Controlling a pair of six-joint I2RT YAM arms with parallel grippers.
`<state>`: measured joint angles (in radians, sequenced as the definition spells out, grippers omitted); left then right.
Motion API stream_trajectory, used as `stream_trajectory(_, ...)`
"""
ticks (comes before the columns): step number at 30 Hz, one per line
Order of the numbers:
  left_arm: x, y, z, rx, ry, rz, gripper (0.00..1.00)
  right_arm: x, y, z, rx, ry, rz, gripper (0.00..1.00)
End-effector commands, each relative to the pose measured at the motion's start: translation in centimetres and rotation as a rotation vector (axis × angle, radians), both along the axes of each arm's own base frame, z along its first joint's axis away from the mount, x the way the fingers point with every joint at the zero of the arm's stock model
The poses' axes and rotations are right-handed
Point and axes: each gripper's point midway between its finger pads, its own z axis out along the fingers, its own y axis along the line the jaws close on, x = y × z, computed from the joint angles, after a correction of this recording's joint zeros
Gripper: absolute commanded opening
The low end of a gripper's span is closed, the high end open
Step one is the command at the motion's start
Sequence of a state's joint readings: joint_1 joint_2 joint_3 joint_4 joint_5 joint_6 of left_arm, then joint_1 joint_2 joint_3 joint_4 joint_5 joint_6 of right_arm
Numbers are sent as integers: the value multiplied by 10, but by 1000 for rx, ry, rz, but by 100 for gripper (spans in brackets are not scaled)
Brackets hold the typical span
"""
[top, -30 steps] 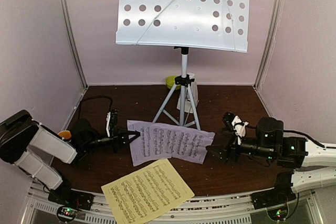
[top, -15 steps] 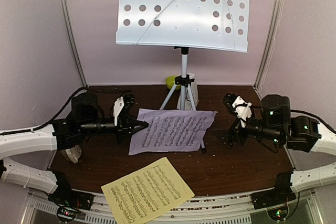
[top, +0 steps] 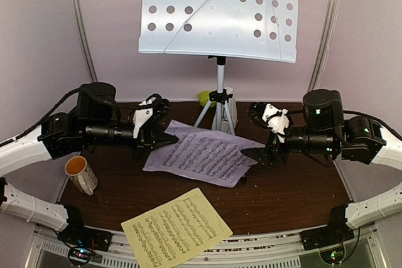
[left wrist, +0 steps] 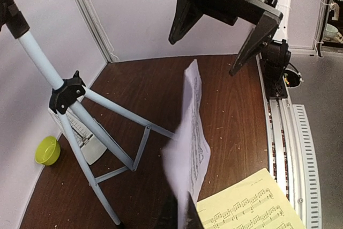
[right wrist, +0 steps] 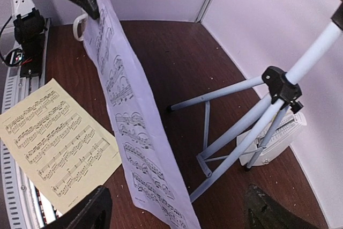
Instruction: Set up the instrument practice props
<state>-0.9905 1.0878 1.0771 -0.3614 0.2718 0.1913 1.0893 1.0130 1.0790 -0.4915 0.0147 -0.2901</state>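
Lying flat at the near bench [top: 282, 199] edge: yellow page [top: 176, 229], untouched. Mug [top: 80, 174] at left, contents unreadable. Mid-bench, lavender page [top: 201, 155] held up, long axis left-right; left gripper [top: 168, 137] jaws pinched shut on its left edge, right gripper [left wrist: 205, 54] jaws wide, empty, straddling the free right edge. Behind: music stand [top: 220, 14] bare; metronome [right wrist: 273, 135] and empty green bowl [left wrist: 47, 150] at its foot

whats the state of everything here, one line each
lavender sheet: in the air, tilted on edge
yellow sheet: lying flat
music stand: upright, no pages on it
metronome: upright behind stand
mug: upright
green bowl: upright
left gripper: jaws shut on lavender sheet
right gripper: jaws open around sheet's edge
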Motion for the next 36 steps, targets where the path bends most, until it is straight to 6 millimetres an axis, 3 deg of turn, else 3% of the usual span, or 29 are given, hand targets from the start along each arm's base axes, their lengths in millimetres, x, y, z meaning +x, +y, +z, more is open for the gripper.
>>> stream_trajectory(1, -4, -4, 4, 73, -38, -22, 0, -12, 12, 14, -27, -7, 69, 84)
stream_trajectory(3, -5, -8, 7, 85, -45, -27, 0, -14, 20, 17, -44, -13, 82, 79)
stream_trajectory(6, -6, -11, 10, 110, -46, -33, 0, -12, 30, 21, -90, -29, 74, 63)
stream_trajectory(9, -6, -13, 13, 114, -56, -36, 0, -13, 38, 15, -153, -24, 87, 53)
stream_trajectory(15, -9, -16, 20, 106, -76, -51, 0, -21, 54, 5, -183, 33, 127, 46)
stream_trajectory(22, -14, -26, 25, 118, -98, -84, 0, -14, 68, -13, -238, 92, 101, 39)
stream_trajectory(31, -11, -25, 27, 135, -126, -67, 0, -12, 65, -10, -228, 91, 82, 0)
stream_trajectory(32, -10, -24, 28, 131, -125, -61, 1, -13, 66, -8, -216, 91, 80, 0)
stream_trajectory(36, -8, -17, 41, 79, -125, -12, 23, -13, 63, 8, -139, 98, 72, 0)
